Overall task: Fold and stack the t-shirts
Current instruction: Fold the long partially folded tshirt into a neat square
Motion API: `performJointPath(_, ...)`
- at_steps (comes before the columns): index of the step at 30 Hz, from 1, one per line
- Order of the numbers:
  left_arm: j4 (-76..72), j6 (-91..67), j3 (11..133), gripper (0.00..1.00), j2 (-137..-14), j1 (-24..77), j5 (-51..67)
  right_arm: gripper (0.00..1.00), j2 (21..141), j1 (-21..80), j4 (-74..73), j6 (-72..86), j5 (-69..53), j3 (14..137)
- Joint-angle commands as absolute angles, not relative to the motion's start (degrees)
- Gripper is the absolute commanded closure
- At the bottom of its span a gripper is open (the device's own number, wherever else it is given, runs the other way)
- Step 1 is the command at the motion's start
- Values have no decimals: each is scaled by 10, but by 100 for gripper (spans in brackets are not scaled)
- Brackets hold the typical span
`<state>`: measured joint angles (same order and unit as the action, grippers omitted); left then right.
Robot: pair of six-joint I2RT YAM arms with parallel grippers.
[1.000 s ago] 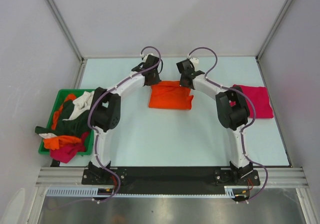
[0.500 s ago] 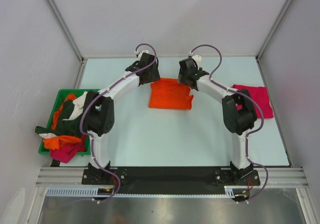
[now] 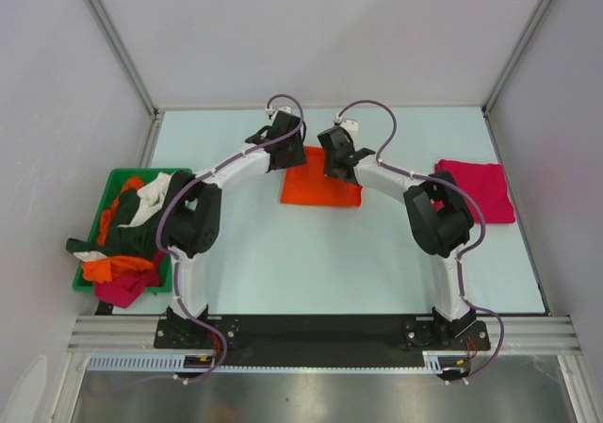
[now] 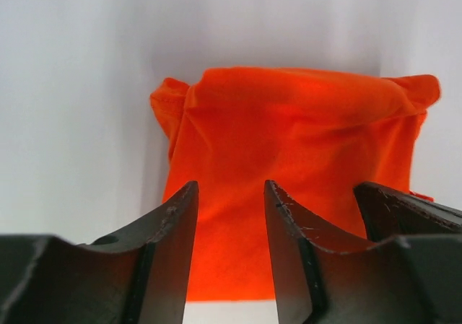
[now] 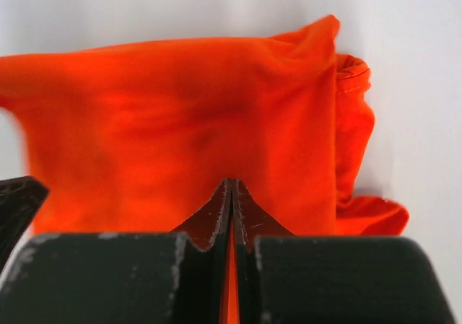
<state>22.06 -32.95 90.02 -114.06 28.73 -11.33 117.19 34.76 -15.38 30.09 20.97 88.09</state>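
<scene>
A bright orange t-shirt (image 3: 320, 188) lies folded on the pale table (image 3: 311, 253), mid-table. My left gripper (image 3: 285, 152) hangs over its far left corner. In the left wrist view its jaws (image 4: 230, 187) stand open, with the orange cloth (image 4: 289, 122) below the gap and nothing between them. My right gripper (image 3: 339, 159) is over the shirt's far right part. Its fingers (image 5: 232, 183) are shut tip to tip just above the orange cloth (image 5: 180, 107). A magenta-red t-shirt (image 3: 479, 189) lies folded at the right.
A green bin (image 3: 94, 253) at the left table edge holds a heap of loose t-shirts in dark green, cream, orange and magenta. Grey walls and metal posts enclose the table on three sides.
Both wrists have drawn nearer and come in over the far edge of the orange shirt. The shirt's right edge still lies uneven.
</scene>
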Motion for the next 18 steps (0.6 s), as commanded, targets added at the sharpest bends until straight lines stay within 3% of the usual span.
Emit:
performJointPath(1, 212, -314, 972, 51, -1194, 287, -91, 97, 1224, 315, -146, 311, 200, 931)
performJointPath(6, 229, -312, 1033, 44, -1258, 277, -70, 95, 1266, 301, -161, 305, 193, 982)
performJointPath(11, 271, -319, 1096, 44, -1338, 266, -45, 92, 1288, 295, -184, 312, 184, 988)
performJointPath(18, 267, -333, 1054, 44, -1332, 264, -52, 88, 1257, 294, -161, 308, 171, 936)
